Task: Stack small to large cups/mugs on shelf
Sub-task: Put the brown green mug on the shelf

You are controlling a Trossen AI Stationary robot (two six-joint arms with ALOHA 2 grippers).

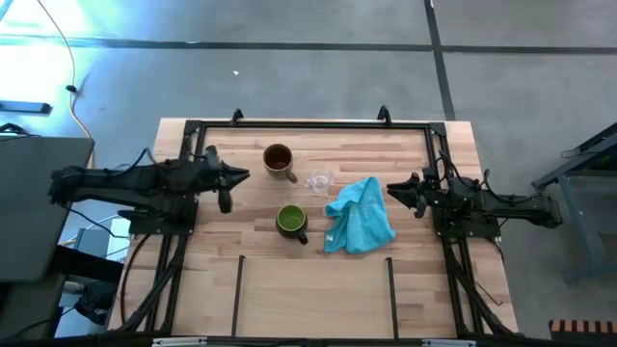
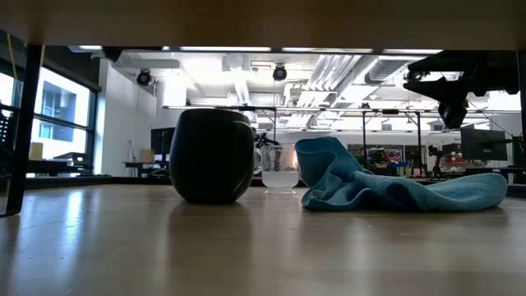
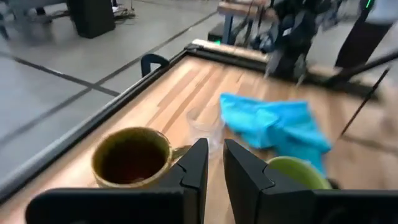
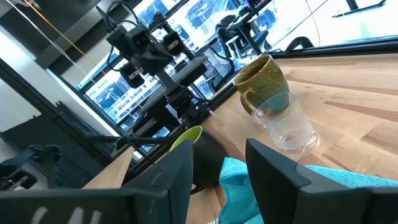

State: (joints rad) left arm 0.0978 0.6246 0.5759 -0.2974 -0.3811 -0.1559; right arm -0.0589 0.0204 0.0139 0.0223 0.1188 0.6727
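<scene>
The brown mug stands upright near the table's far edge. The clear glass cup stands just right of it. Nearer, the green mug with its dark outside rests on its base. The shelf strip, split by thin black bars, runs along the near edge. My left gripper hovers left of the brown mug, open by a narrow gap. My right gripper hangs open right of the cloth.
A crumpled turquoise cloth lies between the cups and my right gripper. Black frame rails border the far edge and both sides of the table. Bare wood shows between the green mug and the shelf bars.
</scene>
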